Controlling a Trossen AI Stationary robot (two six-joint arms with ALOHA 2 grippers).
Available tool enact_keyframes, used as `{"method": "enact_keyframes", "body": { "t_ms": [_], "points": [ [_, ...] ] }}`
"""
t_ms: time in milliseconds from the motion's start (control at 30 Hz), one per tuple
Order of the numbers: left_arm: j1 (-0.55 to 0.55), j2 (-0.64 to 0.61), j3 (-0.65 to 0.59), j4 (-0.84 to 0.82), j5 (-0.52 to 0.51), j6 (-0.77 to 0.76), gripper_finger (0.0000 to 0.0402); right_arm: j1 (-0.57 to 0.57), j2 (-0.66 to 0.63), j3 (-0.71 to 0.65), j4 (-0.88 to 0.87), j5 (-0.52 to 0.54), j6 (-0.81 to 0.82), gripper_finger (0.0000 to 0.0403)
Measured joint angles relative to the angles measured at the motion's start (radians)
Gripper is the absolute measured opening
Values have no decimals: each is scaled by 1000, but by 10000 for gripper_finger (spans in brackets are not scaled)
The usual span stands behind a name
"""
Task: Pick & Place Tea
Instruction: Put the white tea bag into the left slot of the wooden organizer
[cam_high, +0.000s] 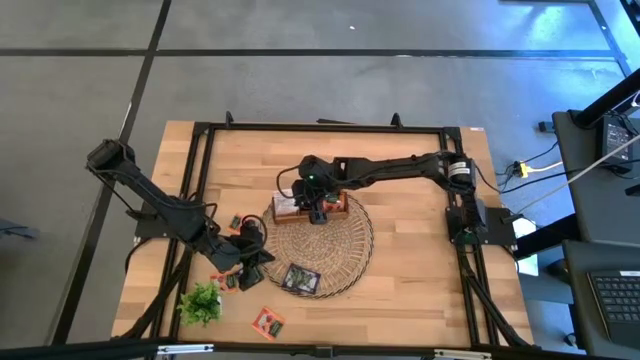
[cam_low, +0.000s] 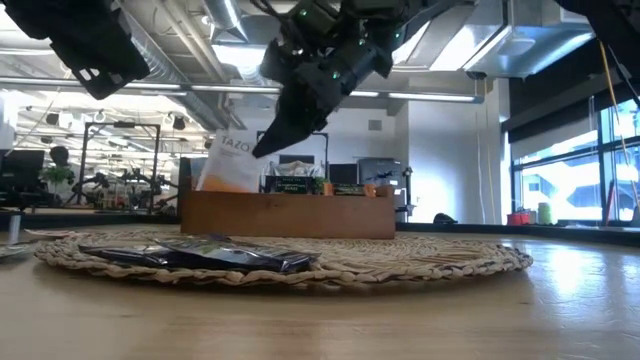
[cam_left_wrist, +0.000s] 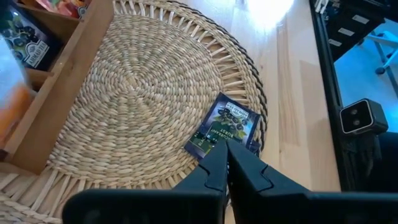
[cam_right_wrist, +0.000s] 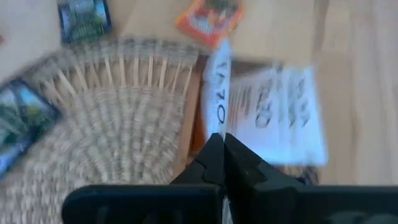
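A white-and-orange tea sachet (cam_low: 228, 163) is standing on edge at one end of the wooden tray (cam_low: 290, 213), and the right gripper (cam_low: 268, 143) is pinching its upper corner with its fingers clenched on it. In the right wrist view the same sachet (cam_right_wrist: 273, 115) is showing its printed face and thin edge just past the closed fingers (cam_right_wrist: 239, 165). Other sachets are sitting in the tray's compartments, too small to read. A dark sachet (cam_high: 301, 278) is lying flat on the round wicker mat (cam_high: 350, 245) near its front rim. More sachets, including an orange one (cam_high: 267, 322), are lying on the table (cam_high: 420, 300) beside a green sprig (cam_high: 201, 301). The left gripper (cam_high: 252, 272) is hovering at the mat's edge, fingers (cam_left_wrist: 249, 171) pressed together and holding nothing. Its arm is partly hiding the small sachets beneath it.
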Motion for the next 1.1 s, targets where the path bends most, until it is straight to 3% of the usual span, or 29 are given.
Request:
{"method": "enact_keyframes", "body": {
  "t_ms": [300,800,1000,1100],
  "points": [
    [0,0,0,-13,-12,0,2,5,26,-3,32,10,-8,16],
    [0,0,0,-28,-16,0,2,5,26,-2,154,9,-6,150],
    [0,0,0,-29,-26,0,2,5,23,-2,163,-13,-5,164],
    [-1,0,0,-28,-107,1,2,5,-7,-3,115,-13,-7,164]
  ]
}}
